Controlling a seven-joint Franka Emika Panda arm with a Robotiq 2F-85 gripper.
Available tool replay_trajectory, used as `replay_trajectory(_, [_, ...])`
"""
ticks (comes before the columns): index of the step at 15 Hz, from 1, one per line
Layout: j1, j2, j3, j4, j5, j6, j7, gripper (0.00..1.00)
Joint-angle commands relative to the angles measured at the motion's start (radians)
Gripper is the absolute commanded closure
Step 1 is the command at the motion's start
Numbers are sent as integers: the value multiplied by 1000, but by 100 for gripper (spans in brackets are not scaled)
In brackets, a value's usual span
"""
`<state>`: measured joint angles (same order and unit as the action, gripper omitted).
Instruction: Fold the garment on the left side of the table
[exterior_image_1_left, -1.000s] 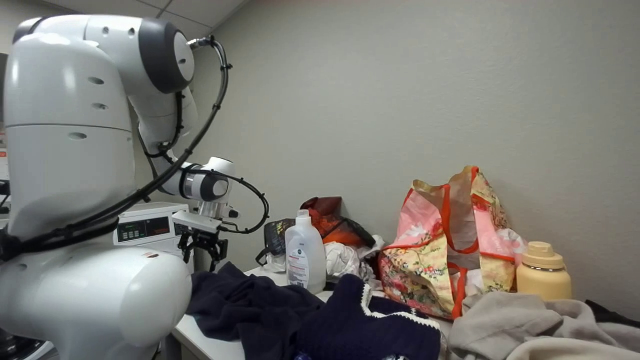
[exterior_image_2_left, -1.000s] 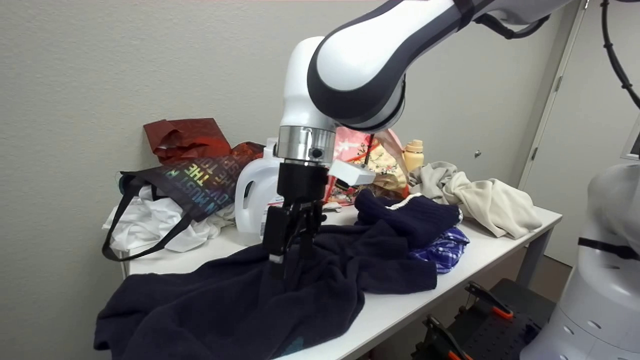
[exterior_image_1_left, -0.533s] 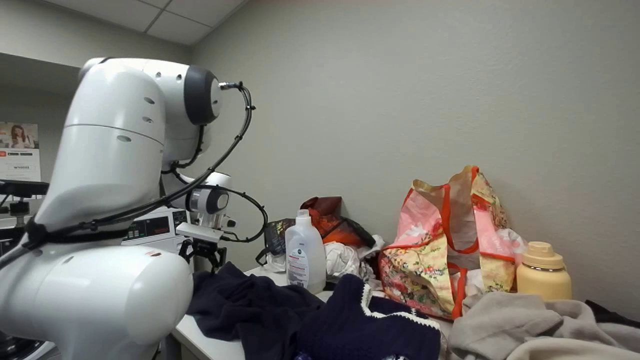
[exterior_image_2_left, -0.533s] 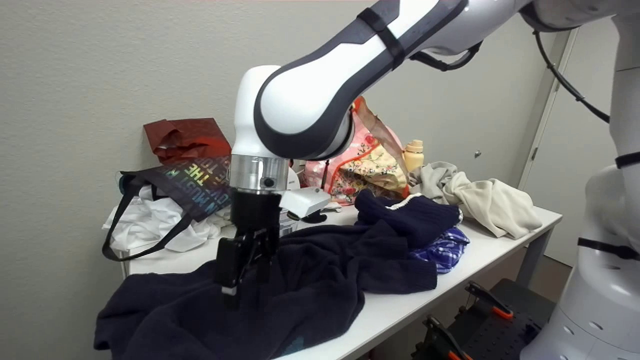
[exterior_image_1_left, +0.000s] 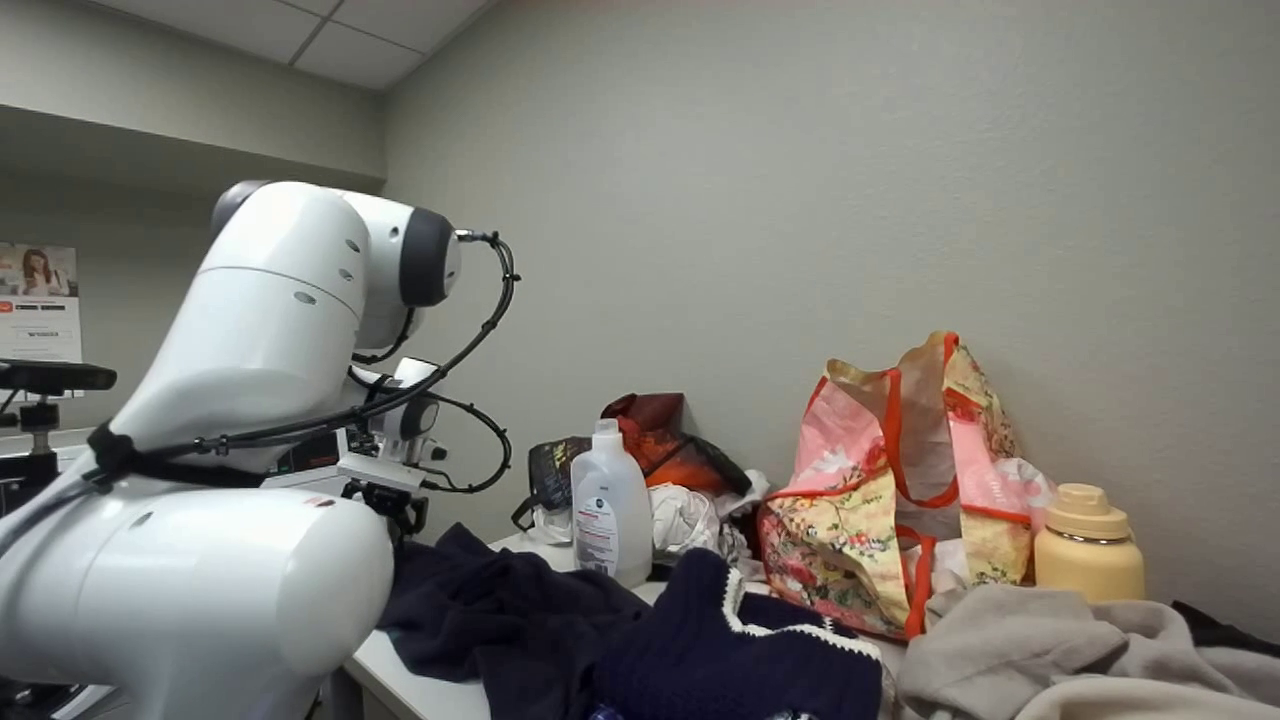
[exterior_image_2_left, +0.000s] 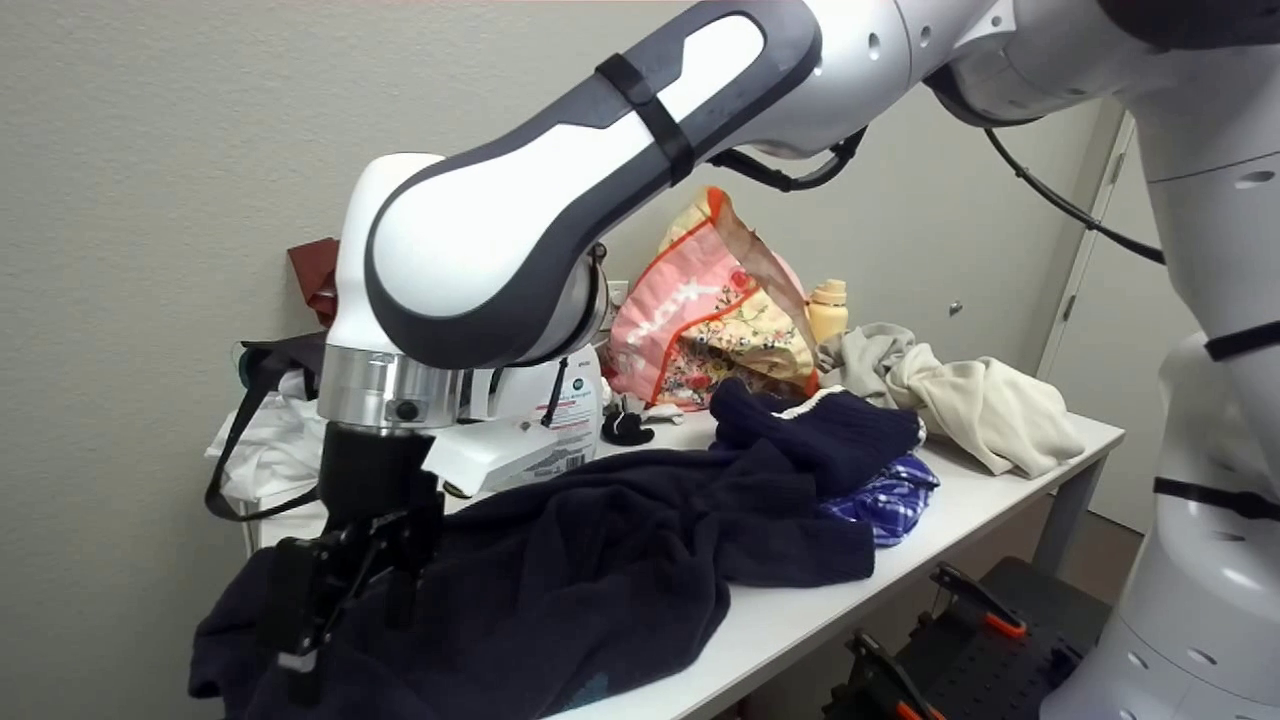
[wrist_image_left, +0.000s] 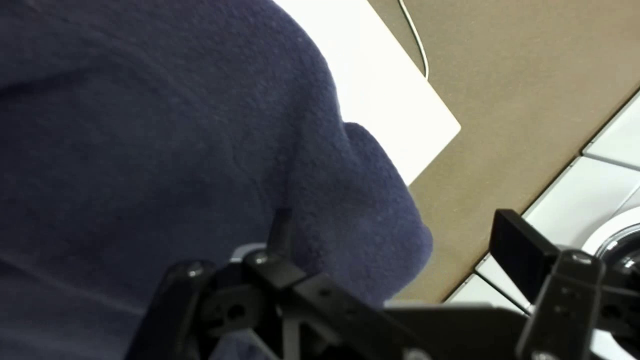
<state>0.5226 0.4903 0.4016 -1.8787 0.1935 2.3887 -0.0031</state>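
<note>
- Across the near, left-hand end of the desk (exterior_image_2_left: 780, 615) lies the dark navy garment (exterior_image_2_left: 560, 600), rumpled and unfolded, with a small teal patch (exterior_image_2_left: 592, 690) by its front edge.
- Over that cloth the tool (wrist_image_left: 395, 235) points down, its fingers spread wide; in the wrist view a finger shows against the fabric and its mate against the brown floor (wrist_image_left: 500, 75) (whether the tips touch the cloth, I cannot tell).
- Beyond the tool, up against the garment, a navy sweater (exterior_image_2_left: 830, 445) with white trim rests partly on a blue plaid cloth (exterior_image_2_left: 890, 500).
- Toward the wall, a detergent jug (exterior_image_1_left: 610, 510) stands upright near a white bundle (exterior_image_1_left: 685, 515) and a dark strapped bag (exterior_image_1_left: 553, 470).
- Past the jug, a flowered bag (exterior_image_2_left: 740, 330) stands open, its handles red.
- At the far end, a beige cloth (exterior_image_2_left: 985, 410) lies heaped, with a yellow bottle (exterior_image_2_left: 827, 312) upright behind it.
- Farthest off, the pale wall (exterior_image_2_left: 900, 250) runs along to a door (exterior_image_2_left: 1120, 350).
</note>
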Motion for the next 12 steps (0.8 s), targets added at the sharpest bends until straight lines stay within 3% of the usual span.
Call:
replay_trajectory(1, [50,66,0,102,-53,-15,45,0])
replay_trajectory(12, [267,223,-157,296,-245,-29,262,0])
